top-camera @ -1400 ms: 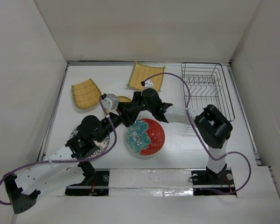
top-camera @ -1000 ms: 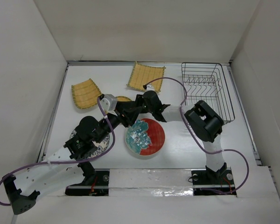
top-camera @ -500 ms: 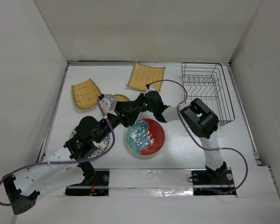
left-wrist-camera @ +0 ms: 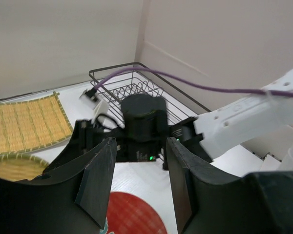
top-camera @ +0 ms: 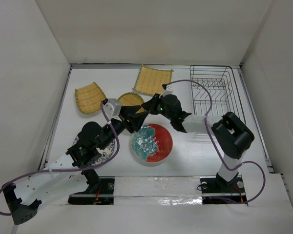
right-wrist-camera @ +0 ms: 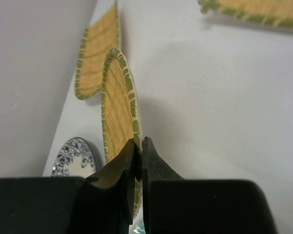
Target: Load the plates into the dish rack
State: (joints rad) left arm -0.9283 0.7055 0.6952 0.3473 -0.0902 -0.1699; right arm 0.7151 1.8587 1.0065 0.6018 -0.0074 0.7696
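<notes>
Where the right claw bites: the right gripper [right-wrist-camera: 138, 155] is clenched on the rim of the small round yellow plate [right-wrist-camera: 118, 109], a finger on each face.
Plate's place: mid-table in the top view, between the left square plate [top-camera: 89, 98] and the far square plate [top-camera: 153, 79]. It sits just left of the claw and looks tilted, though I cannot tell if its far edge rests on the table.
Left claw: the left gripper [left-wrist-camera: 139, 183] stands spread with nothing between its fingers, just beside the right one near the far edge of the red plate [top-camera: 154, 144].
Rack: the dish rack [top-camera: 216, 90] sits in the far right corner, well apart from the claw. It has no plates in it, and its long axis runs away from the arm bases.
Direction: the rack is on the opposite side of the claw from the plate, on the robot's right.
Nearer arm: the right, whose base is on the rack's side.
Likely next: carry the plate rightward and stand it on edge between the prongs.
Risk: the thin rim grip could slip, and the left arm is close.
Waiting: speckled plate [right-wrist-camera: 71, 156].
</notes>
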